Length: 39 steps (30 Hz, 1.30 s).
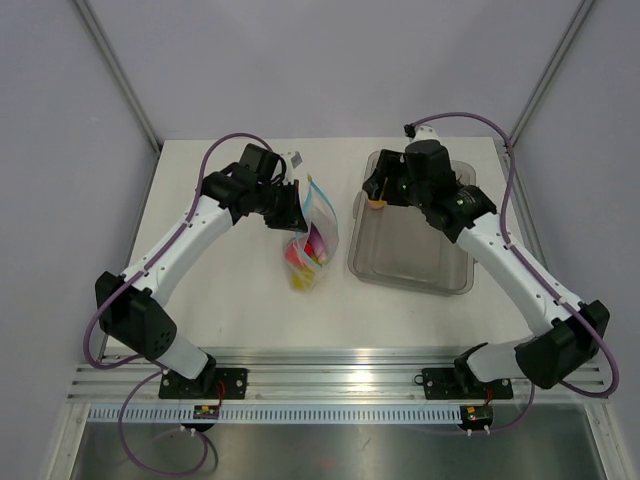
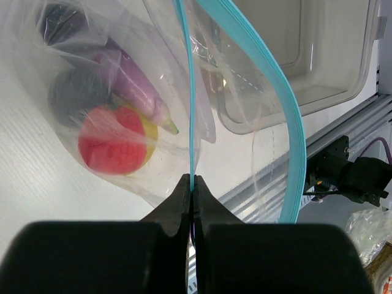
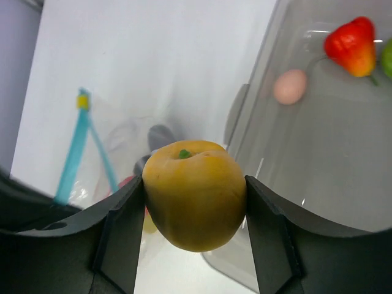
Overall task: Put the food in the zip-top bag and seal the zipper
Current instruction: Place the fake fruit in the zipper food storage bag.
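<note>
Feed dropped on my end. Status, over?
Left gripper shut on zipper, bag mouth open. Right gripper shut on yellow fruit, at bin edge. Strawberry, pink piece left in bin. Nothing blocking.

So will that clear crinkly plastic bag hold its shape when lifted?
Probably not: the clear crinkly plastic bag looks thin and creased, so likely floppy. Toy food bunched low would probably make it sag below the left gripper.

There is one zip-top bag [image 1: 325, 215], one grey bin [image 1: 410, 262] and one yellow fruit [image 3: 195, 195]. Three pieces lie in the bin (strawberry [image 3: 352, 46], pink piece [image 3: 289, 86], green piece [image 3: 386, 58] cut off by the frame). At least four show inside the bag.
</note>
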Each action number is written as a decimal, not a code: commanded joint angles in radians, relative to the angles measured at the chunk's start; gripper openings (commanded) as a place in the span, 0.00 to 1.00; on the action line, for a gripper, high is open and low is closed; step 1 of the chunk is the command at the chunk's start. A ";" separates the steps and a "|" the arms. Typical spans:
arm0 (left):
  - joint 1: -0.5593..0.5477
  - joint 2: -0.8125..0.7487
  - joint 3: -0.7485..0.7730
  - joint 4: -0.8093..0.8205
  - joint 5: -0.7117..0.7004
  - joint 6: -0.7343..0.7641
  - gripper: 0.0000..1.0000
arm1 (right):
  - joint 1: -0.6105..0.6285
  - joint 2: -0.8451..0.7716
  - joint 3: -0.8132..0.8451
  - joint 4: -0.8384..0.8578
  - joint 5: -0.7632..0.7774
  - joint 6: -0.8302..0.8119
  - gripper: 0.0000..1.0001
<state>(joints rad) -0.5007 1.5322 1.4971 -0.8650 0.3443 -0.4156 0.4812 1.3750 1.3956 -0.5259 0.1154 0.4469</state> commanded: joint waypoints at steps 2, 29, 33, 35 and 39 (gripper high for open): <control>0.002 -0.037 0.022 0.031 0.010 0.000 0.00 | 0.108 -0.011 0.094 -0.065 0.030 -0.017 0.43; 0.002 -0.060 0.026 0.031 0.024 -0.009 0.00 | 0.359 0.164 0.276 -0.169 0.272 -0.063 0.90; 0.002 -0.064 0.020 0.032 0.021 -0.006 0.00 | 0.284 0.128 0.222 -0.180 0.305 -0.014 0.82; 0.002 -0.064 0.017 0.035 0.021 -0.005 0.00 | 0.197 0.113 0.168 -0.148 0.256 0.012 0.78; 0.002 -0.064 0.017 0.037 0.022 -0.002 0.00 | 0.030 0.128 0.048 -0.060 0.132 0.042 0.72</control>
<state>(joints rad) -0.5007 1.5085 1.4975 -0.8661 0.3473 -0.4202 0.6094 1.5028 1.5024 -0.6525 0.3061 0.4488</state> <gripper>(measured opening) 0.005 0.729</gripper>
